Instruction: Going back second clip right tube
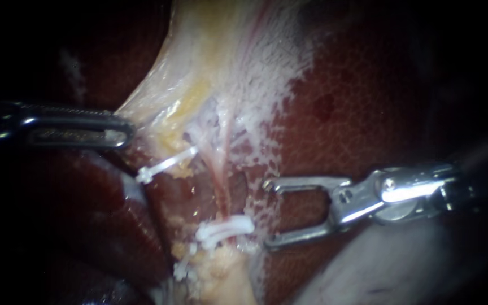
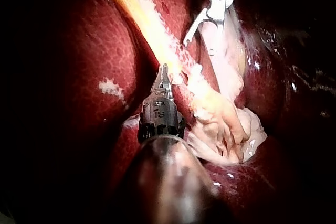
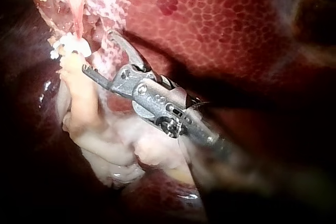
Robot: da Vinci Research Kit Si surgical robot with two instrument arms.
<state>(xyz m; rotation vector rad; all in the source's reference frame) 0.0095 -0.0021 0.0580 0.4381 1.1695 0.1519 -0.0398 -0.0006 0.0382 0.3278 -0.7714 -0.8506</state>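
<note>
Endoscope view: our right instrument (image 1: 268, 213) has its jaws spread wide with nothing between them. Both tips point left and stand just right of the right tube (image 1: 222, 189), clear of it. The near jaw tip lies close beside the white clips (image 1: 230, 227) that cross this tube at its near end. The far jaw tip is level with the tube's bare pink stretch. From the jaws, the hinge and shaft run off to the right, low over the liver (image 1: 368, 107).

Our left instrument (image 1: 114, 131) enters level from the left. Its jaws lie closed on the edge of the pale tissue sheet (image 1: 199, 62), which runs taut from them toward the far side.

Between the open jaws and the tube, only a narrow strip of white-speckled liver surface lies bare. Left of the tube we see a dark red hollow, and beyond it a single white clip (image 1: 165, 165) lies slantwise, just near of the left instrument's tip. A further clip (image 1: 182, 270) sits nearer to us, beside yellowish fatty lumps (image 1: 221, 271).

In the right wrist view, the white clips lie just ahead of the open jaw tips, apart from them.
</note>
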